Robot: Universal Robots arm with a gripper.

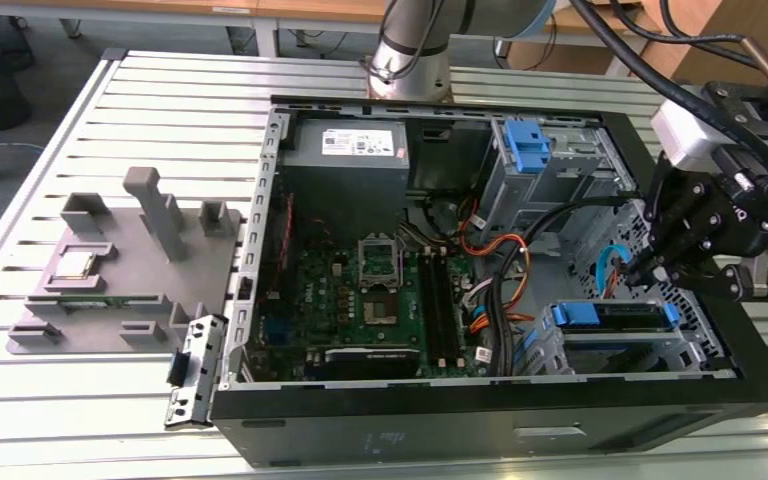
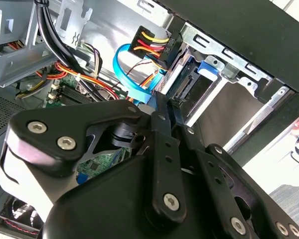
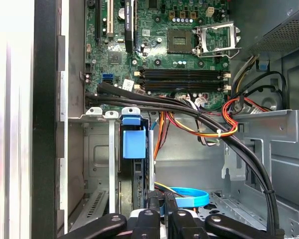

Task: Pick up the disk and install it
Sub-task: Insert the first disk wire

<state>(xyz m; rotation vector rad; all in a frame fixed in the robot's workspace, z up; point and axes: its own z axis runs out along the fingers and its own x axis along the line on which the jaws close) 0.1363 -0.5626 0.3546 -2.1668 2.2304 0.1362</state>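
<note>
Second wrist view: I read the fingers (image 2: 162, 124) as pressed together with nothing between them, tips just beside the cabled end of the disk (image 1: 614, 316). The disk sits in its metal cage (image 1: 688, 350) on blue rails. I judge it seated, which would explain the empty grip. Outward, the open computer case (image 1: 491, 415) lies on the slatted bench (image 1: 157, 90) — a grey fixture (image 1: 117, 290) close beside it, grey floor (image 1: 51, 35) beyond
</note>
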